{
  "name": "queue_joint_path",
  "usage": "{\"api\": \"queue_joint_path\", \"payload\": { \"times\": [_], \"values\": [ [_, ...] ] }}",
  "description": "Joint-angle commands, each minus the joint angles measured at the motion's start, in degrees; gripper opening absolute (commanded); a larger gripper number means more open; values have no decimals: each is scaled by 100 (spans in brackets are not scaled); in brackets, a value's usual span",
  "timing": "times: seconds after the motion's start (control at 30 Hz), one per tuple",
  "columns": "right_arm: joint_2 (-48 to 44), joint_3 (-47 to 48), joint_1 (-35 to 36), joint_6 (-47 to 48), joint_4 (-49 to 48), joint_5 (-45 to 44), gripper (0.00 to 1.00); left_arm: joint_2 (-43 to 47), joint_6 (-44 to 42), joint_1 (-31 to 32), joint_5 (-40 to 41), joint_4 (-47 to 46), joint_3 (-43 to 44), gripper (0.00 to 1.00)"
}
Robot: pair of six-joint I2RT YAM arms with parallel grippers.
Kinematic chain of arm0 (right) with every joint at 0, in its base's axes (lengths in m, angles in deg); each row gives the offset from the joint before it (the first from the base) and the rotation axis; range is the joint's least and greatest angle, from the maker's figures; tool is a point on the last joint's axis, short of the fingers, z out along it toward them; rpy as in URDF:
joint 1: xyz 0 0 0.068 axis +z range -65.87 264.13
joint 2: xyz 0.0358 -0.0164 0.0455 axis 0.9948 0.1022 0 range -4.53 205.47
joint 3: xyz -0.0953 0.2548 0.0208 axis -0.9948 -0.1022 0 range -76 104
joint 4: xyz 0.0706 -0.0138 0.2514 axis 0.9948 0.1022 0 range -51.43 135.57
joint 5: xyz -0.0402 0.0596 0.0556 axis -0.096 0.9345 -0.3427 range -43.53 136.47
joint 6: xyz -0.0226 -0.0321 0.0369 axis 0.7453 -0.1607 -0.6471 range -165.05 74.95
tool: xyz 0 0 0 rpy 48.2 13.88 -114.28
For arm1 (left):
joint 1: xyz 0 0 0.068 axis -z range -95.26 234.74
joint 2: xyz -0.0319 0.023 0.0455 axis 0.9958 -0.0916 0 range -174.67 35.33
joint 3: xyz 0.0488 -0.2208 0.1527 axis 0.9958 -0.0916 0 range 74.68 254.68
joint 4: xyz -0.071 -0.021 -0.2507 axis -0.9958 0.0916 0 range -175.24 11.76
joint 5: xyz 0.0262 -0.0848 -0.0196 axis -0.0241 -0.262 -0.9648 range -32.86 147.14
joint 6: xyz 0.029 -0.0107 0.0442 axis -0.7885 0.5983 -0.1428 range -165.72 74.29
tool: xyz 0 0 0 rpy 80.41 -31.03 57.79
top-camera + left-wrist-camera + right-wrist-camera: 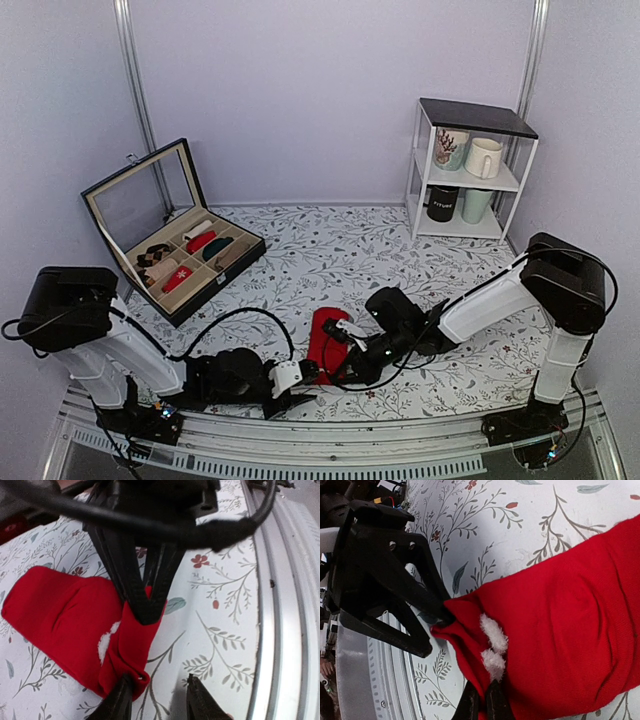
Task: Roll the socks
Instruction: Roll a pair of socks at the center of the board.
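The socks [65, 620] lie on the floral desk [330, 250], in its near middle, close to the metal rail [280, 630] along the front edge. They are a bright red piece of fabric. Most of it is spread flat, and the end nearest the rail is gathered into a thick fold. A fluffy white mark [492, 635] sits on the red cloth right beside that fold.

The right tool [482, 705] has its fingers pressed together on the gathered end, pinching red fabric between them just below the white mark. In the left wrist view the same fingers come down from above as a narrow black wedge whose tip bites into the fold.

The left tool [157, 700] is spread. Bare desk shows in the gap between its two fingers, and one finger touches the outer edge of the fold while the other stands clear of the cloth. Seen from the right wrist, its two black fingers splay apart and the tip of one rests against the rim of the sock.

In the overhead view both arms reach in low from either side and meet over the socks. At the far left stands a dark box [222, 287] with its lid raised, holding several rolled pairs in compartments. At the far right is a small white shelf [475, 115] carrying mugs [483, 157].
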Motion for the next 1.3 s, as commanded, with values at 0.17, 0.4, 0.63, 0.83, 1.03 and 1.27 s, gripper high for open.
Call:
{"api": "queue_joint_path", "payload": {
  "times": [0.17,0.4,0.63,0.83,1.03,1.27],
  "values": [
    [502,-163,-10,-259,1459,-66,2,-66,-581,160,1175,-1271,-211,45],
    [588,-65,-15,-205,1546,-25,2,-318,-732,157,868,-1281,20,45],
    [611,-58,-10,-209,1531,19,2,-778,-609,142,639,-1261,195,42],
    [626,-87,-13,-187,1503,49,2,-1024,-367,4,638,-1363,179,41],
    [626,-121,-16,-187,1446,89,2,-1104,-252,-140,283,-1380,146,16],
    [587,-176,-9,-204,1271,149,5,-885,127,-244,-220,-710,197,0]
  ]
}}
